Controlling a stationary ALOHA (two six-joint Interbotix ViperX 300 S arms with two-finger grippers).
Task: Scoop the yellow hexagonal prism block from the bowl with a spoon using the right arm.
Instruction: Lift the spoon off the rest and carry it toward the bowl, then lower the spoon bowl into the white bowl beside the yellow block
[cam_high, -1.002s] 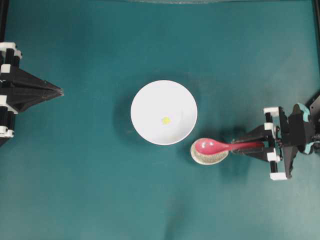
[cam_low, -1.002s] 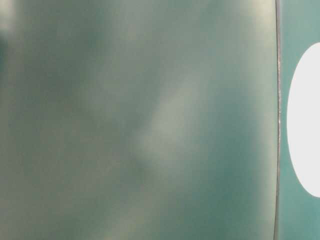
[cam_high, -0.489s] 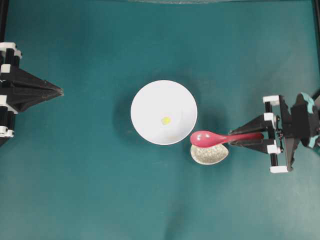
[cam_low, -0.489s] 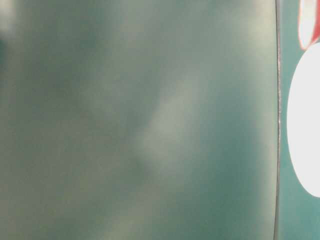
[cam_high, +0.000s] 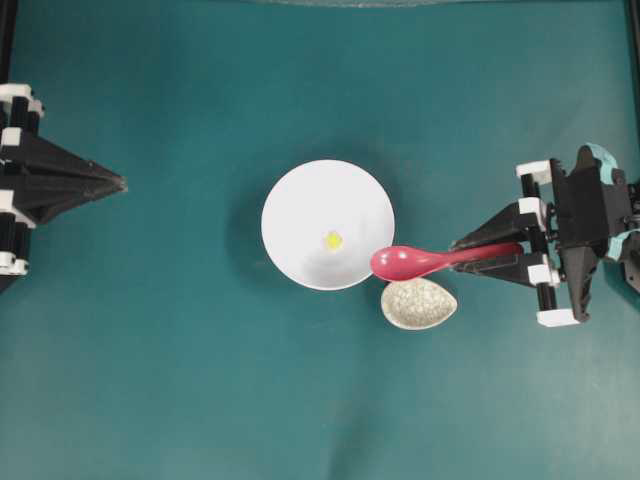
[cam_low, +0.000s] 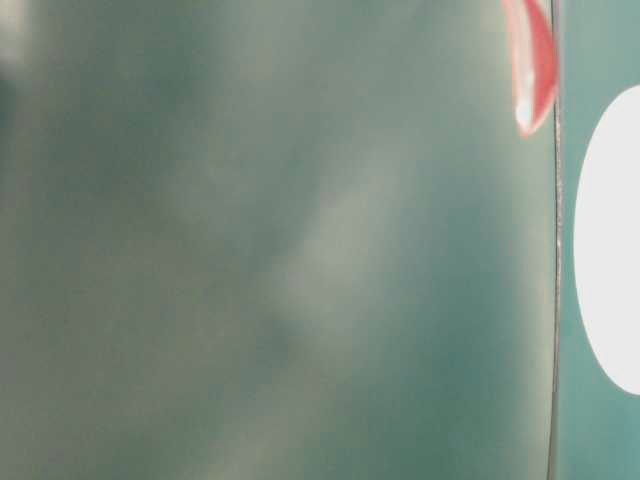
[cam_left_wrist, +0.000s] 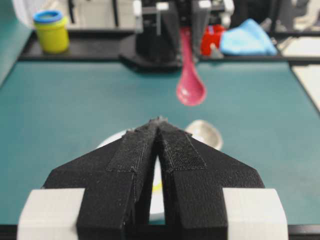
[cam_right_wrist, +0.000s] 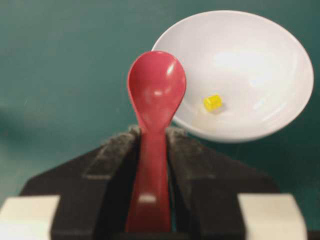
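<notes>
The white bowl (cam_high: 310, 205) sits mid-table with the tiny yellow hexagonal prism block (cam_high: 333, 240) inside it, also plain in the right wrist view (cam_right_wrist: 212, 102). My right gripper (cam_high: 462, 254) is shut on the handle of the pink-red spoon (cam_high: 405, 262), held in the air with its scoop over the bowl's right front rim. From the right wrist camera the spoon (cam_right_wrist: 156, 90) points ahead, left of the block, and the bowl (cam_right_wrist: 260, 45) lies to the right. My left gripper (cam_high: 120, 183) rests shut at the far left, with nothing held.
A small speckled beige spoon rest (cam_high: 418, 303) lies bare just right of and below the bowl. In the left wrist view a yellow jar (cam_left_wrist: 51, 31) and a blue cloth (cam_left_wrist: 247, 39) sit beyond the table's far edge.
The right gripper lifted the spoon off the speckled rest and carried it up and left, so its scoop now hangs over the bowl's rim. The left arm stayed still.
</notes>
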